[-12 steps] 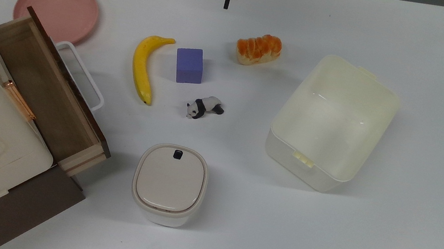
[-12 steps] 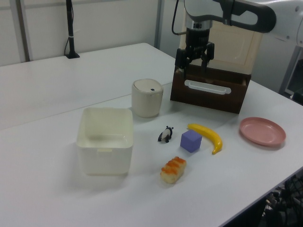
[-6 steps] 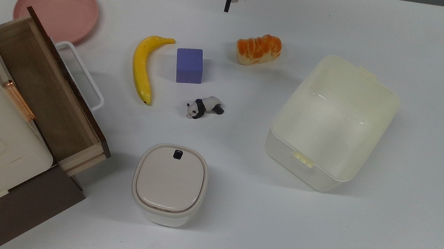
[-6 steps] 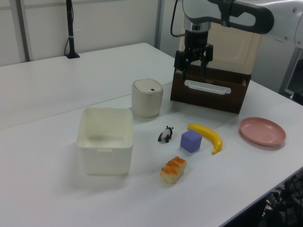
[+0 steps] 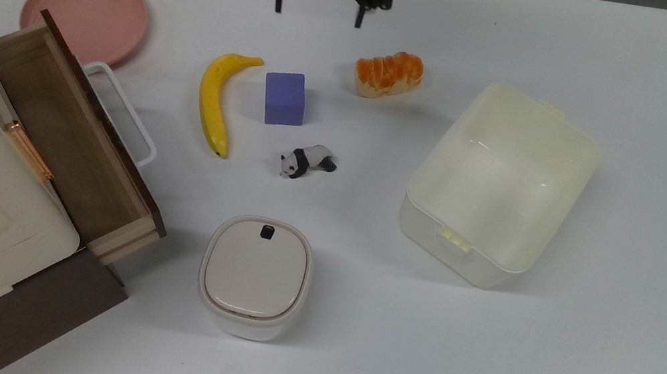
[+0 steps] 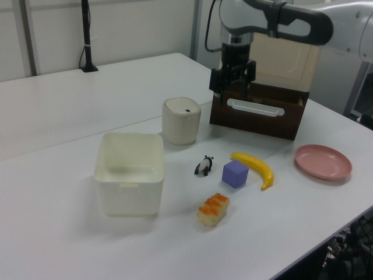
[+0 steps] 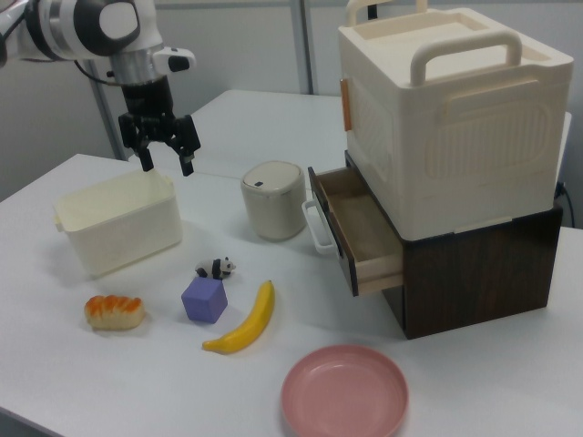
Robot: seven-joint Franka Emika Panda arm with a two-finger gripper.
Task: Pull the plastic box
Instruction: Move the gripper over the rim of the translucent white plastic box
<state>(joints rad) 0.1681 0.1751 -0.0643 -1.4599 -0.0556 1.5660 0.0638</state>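
Gripper [image 5: 319, 12] high in the air, fingers spread wide, holding nothing. Box [image 5: 502, 185] at the top view's right, well apart from gripper, beyond bread [image 5: 389, 74]. Open mouth up; rim looks graspable for pulling.

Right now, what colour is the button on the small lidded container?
Black, on the beige lid of the small container; clearest in the top view.

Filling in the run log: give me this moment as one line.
phase: approach | gripper: open, raised, holding nothing | target: large cream-white translucent plastic box, untouched, empty | between: orange-topped bread roll
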